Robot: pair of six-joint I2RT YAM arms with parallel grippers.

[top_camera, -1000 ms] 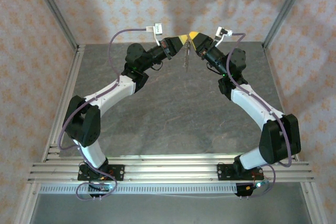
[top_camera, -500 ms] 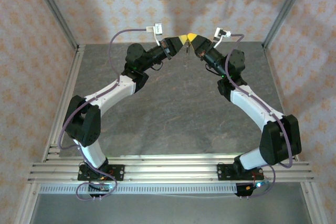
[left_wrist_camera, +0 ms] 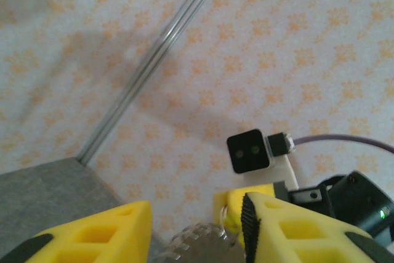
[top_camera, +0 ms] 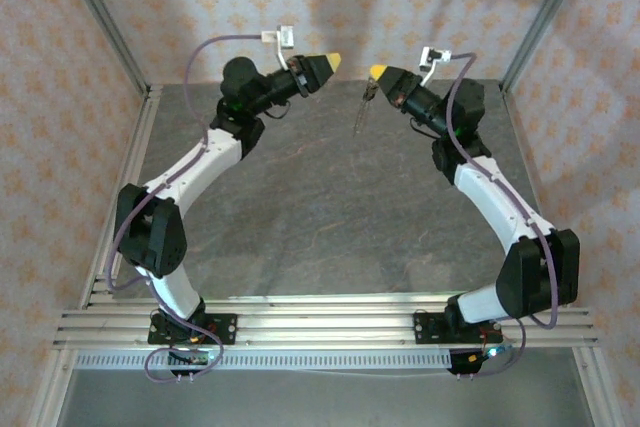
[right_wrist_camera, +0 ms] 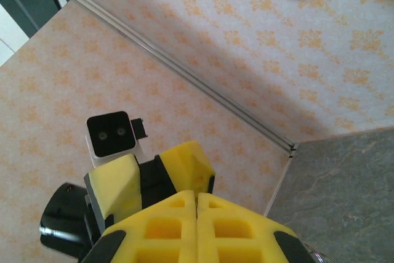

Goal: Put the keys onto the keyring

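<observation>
Silvery keyring point(top_camera: 364, 107), one, hangs clamped in right fingers point(top_camera: 378, 71); left fingers point(top_camera: 330, 59) stand apart.

The table point(top_camera: 330, 207) is a grey slab with a marbled, stone-looking pattern, matte mostly, with a pale sheen toward the near edge. Along that near edge run silvery aluminium rails point(top_camera: 320, 319), and the arms are bolted onto those — left base point(top_camera: 190, 329) and right base point(top_camera: 462, 329), well apart. Another aluminium strip point(top_camera: 122, 187) runs up the table's left side to the far corner.
</observation>
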